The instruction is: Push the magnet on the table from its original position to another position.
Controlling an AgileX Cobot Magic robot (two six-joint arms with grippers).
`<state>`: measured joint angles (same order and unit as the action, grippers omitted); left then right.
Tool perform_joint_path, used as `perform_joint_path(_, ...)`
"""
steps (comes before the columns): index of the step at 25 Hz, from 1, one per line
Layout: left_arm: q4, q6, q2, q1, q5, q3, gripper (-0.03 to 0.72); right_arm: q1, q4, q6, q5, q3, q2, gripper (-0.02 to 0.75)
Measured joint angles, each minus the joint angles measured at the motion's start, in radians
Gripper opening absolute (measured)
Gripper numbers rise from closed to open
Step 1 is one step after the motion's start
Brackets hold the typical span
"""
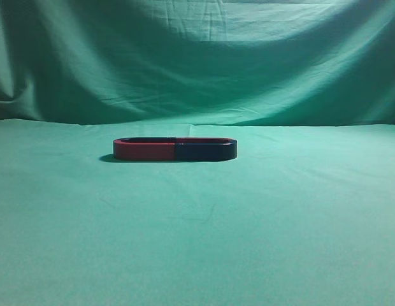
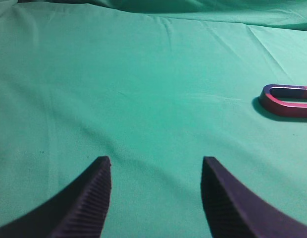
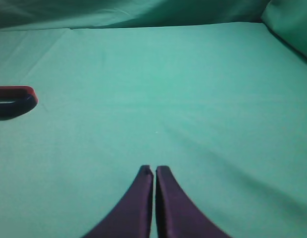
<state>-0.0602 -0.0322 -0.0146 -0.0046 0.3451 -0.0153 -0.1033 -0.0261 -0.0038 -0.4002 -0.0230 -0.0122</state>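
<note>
The magnet (image 1: pixel 174 149) is a long flat loop, red at its front left and back right and dark blue at its front right and back left. It lies flat on the green cloth near the middle of the exterior view. Neither arm shows in that view. In the left wrist view the magnet's end (image 2: pixel 288 101) lies at the right edge, far ahead and right of my left gripper (image 2: pixel 156 166), which is open and empty. In the right wrist view the magnet's end (image 3: pixel 14 101) lies at the left edge, well left of my right gripper (image 3: pixel 154 171), which is shut and empty.
A green cloth (image 1: pixel 197 242) covers the table and hangs as a wrinkled backdrop (image 1: pixel 197 57) behind it. Nothing else lies on the cloth.
</note>
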Motion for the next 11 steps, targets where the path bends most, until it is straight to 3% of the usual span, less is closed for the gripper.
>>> perform_joint_path(11, 0.0, 0.0, 0.0, 0.0, 0.0, 0.0, 0.372, 0.0, 0.001, 0.0, 0.0, 0.0, 0.0, 0.0)
